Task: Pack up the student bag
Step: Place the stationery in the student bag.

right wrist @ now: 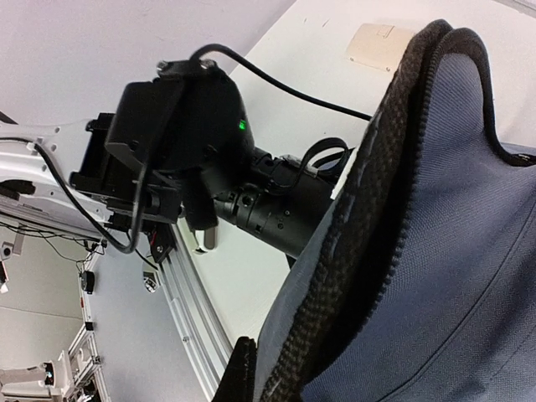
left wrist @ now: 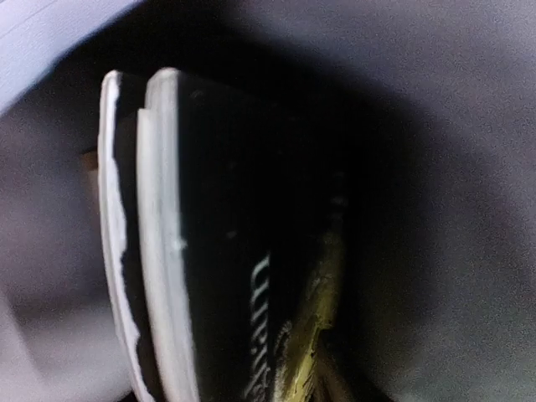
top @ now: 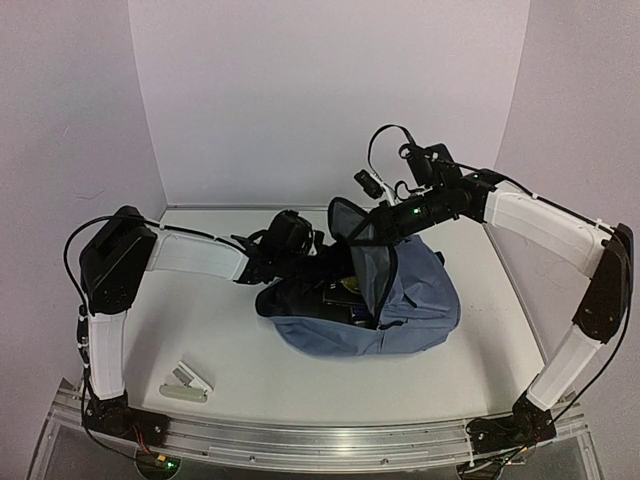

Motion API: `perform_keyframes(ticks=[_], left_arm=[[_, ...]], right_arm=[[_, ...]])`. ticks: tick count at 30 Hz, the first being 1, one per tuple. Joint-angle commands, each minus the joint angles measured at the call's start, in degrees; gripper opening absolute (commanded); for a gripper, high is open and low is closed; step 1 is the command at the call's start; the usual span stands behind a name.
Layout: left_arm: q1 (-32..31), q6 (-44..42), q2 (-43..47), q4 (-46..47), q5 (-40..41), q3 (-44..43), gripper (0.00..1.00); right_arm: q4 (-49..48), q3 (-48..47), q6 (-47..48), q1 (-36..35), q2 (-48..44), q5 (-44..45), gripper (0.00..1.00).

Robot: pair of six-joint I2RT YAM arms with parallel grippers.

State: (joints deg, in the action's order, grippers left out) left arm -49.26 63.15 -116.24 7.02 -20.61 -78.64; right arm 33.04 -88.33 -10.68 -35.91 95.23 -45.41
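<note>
Seemingly mid-loading: I noted the student bag [top: 415, 300] lying centre of the table [top: 240, 340], right gripper [top: 358, 212] clenched on its raised edge, left gripper [top: 326, 268] reaching inside by the books [left wrist: 167, 251], its grip unreadable; next, I judged, seat books deep, then withdraw.

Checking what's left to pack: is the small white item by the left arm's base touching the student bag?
Apart. The top view shows bare table between the small white item and the student bag.
</note>
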Motion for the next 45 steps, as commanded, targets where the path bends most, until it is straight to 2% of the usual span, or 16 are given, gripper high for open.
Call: perform_keyframes(ticks=[1, 7, 14, 16, 19, 23, 25, 29, 33, 38, 41, 45], left_arm=[[0.06, -2.71, 6.36, -8.22, 6.65, 3.56, 0.57], [0.13, -3.29, 10.11, -10.44, 8.64, 7.56, 0.75], [0.13, -3.35, 10.48, -10.28, 8.0, 9.01, 0.74], [0.14, -3.63, 9.74, -9.93, 7.08, 8.48, 0.68], [0.13, -4.15, 8.39, -8.68, 5.59, 7.31, 0.54], [0.13, -4.33, 5.97, -7.29, 3.69, 5.44, 0.3], [0.13, -4.04, 4.57, -4.89, 2.57, 4.62, 0.21], [0.03, -3.16, 1.54, -1.85, 0.34, 2.6, 0.13], [-0.48, -1.71, -1.31, 1.56, -2.05, -0.2, 0.11], [-1.27, -0.82, -2.73, 5.93, -5.27, -0.62, 0.11], [-1.27, -1.37, -0.35, 8.92, -6.92, 2.7, 0.18], [-0.39, -4.12, 6.98, 5.18, -4.83, 8.78, 0.47]], right_arm=[[-1.93, -0.18, 0.66, 0.33, -3.56, -1.26, 0.0], [-1.88, 0.36, 0.66, 0.62, -3.74, -1.49, 0.0], [-1.69, 0.89, 0.75, 0.87, -4.37, -1.57, 0.0], [-1.65, 0.87, 0.77, 0.93, -4.45, -1.49, 0.0], [-1.58, 0.86, 0.84, 0.99, -4.49, -1.49, 0.0], [-1.49, 0.71, 0.85, 1.04, -4.47, -1.52, 0.0], [-1.5, 0.57, 0.91, 1.07, -4.37, -1.56, 0.0], [-1.53, 0.6, 0.84, 1.09, -4.0, -1.63, 0.0], [-1.49, 0.56, 0.84, 1.1, -3.29, -1.85, 0.0], [-1.58, 0.04, 0.8, 1.1, -2.2, -2.21, 0.0], [-1.67, 0.11, 0.99, 1.05, -1.9, -2.36, 0.0], [-1.68, 1.38, 1.57, 0.98, -1.15, -2.31, 0.0]])
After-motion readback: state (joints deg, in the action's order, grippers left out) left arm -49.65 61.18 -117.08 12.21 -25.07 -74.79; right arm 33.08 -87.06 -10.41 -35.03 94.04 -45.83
